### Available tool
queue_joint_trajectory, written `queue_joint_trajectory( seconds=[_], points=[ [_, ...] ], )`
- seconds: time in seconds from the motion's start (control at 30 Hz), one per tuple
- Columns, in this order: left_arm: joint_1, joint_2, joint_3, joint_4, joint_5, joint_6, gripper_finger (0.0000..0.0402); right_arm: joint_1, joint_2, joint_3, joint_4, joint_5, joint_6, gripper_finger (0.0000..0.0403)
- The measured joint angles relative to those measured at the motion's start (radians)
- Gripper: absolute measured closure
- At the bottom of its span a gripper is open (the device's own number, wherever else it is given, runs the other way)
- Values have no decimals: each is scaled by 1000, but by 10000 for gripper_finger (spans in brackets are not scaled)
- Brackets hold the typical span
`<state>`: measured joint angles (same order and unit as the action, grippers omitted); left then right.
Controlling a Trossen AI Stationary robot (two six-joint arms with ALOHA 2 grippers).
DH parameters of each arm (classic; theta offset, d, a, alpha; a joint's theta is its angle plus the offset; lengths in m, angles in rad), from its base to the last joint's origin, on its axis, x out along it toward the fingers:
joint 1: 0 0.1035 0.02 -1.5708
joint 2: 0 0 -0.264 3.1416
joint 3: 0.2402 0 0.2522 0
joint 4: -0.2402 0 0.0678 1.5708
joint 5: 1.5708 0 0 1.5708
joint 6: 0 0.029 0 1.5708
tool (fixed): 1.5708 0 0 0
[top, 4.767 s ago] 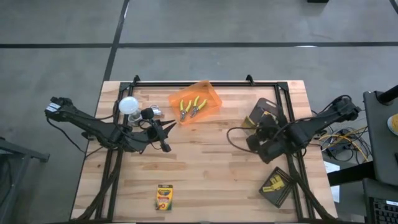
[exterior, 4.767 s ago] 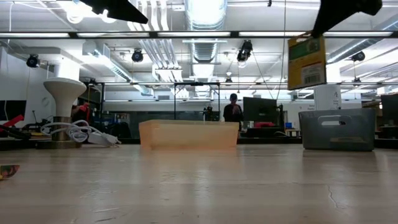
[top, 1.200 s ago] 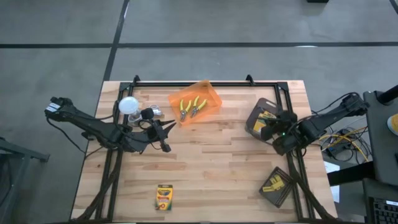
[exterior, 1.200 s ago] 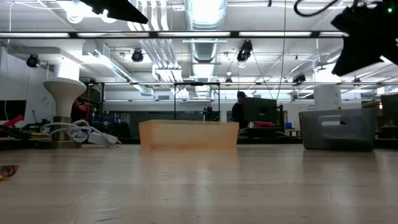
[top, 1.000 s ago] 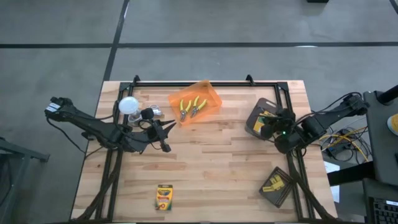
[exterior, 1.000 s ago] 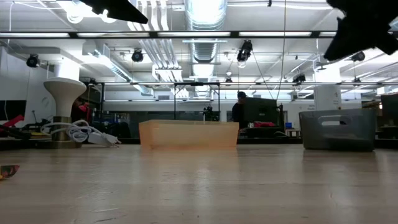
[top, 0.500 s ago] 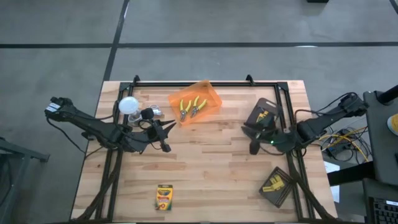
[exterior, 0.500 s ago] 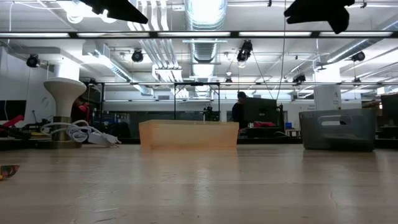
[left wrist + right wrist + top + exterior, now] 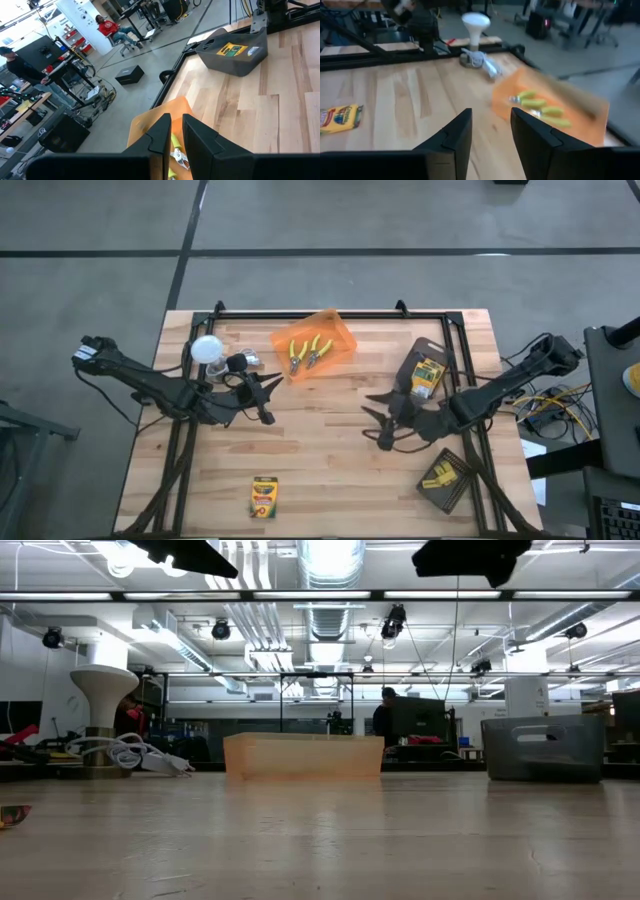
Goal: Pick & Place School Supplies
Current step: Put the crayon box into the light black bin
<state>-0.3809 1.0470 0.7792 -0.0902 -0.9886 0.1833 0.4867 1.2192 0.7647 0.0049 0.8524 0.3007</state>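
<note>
A flat yellow-and-green crayon box [image 9: 264, 498] lies alone near the front edge of the wooden surface [image 9: 330, 460]. The right gripper [image 9: 375, 420] hovers spread and empty; the left gripper [image 9: 272, 388] is nearly pressed together.

Overhead looks straight down, low camera level across table [image 9: 330, 470]; both show orange bin [image 9: 316, 344]

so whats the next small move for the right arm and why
Probably swing toward the crayon box lying alone at the table's near edge. The right gripper hangs open and empty over the mid table, a yellow pack already sits in the dark bin behind it, and the left gripper waits by the orange bin.
</note>
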Motion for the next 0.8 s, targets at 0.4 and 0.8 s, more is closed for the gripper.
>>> queue_joint_trajectory(
  seconds=[0.4,0.8],
  points=[
    [0,0,0,0,0,0,349,-1,47,0,107,-70,-74,266],
    [0,0,0,0,0,0,349,-96,-8,-89,367,-371,-420,266]
  ],
)
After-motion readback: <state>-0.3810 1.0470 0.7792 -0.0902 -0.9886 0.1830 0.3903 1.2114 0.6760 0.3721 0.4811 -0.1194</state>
